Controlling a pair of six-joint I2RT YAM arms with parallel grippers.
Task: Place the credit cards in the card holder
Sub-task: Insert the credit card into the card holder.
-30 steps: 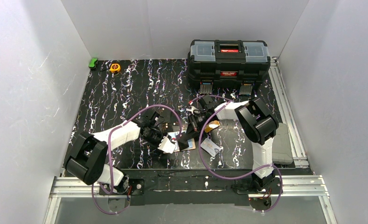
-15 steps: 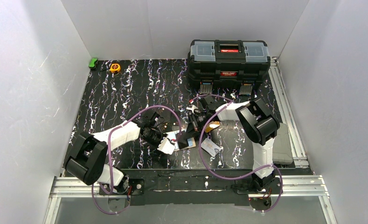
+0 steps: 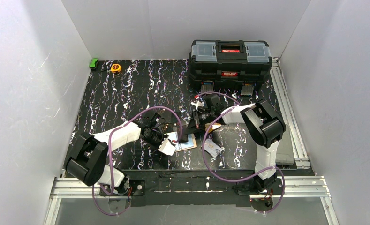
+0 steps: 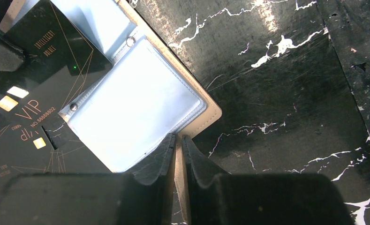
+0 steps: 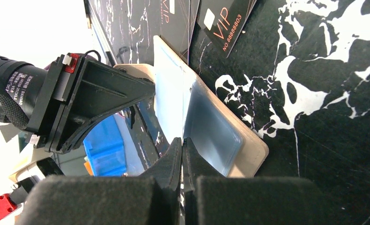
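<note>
The cream-beige card holder (image 3: 186,143) lies open on the black marbled mat between my arms, its pale blue sleeves (image 4: 136,108) showing. My left gripper (image 4: 178,140) is shut on the holder's beige edge (image 4: 212,111); in the top view it (image 3: 174,142) is at the holder's left side. My right gripper (image 5: 182,143) is shut, and a thin upright sleeve leaf of the holder (image 5: 248,152) runs into its tips. Dark cards printed "VIP" lie beside the holder (image 4: 30,110) (image 5: 225,23). A silver-white card (image 3: 212,148) lies to the holder's right.
A big black toolbox (image 3: 230,58) stands at the back right. A yellow tape measure (image 3: 115,68) and a small green object (image 3: 94,63) sit at the back left corner. Purple cables loop over the mat near both wrists. A grey pad (image 3: 282,151) lies off the mat's right edge.
My left gripper has closed onto the holder's edge. The right wrist has drawn back toward the toolbox, still shut, and the holder has shifted slightly with it.
</note>
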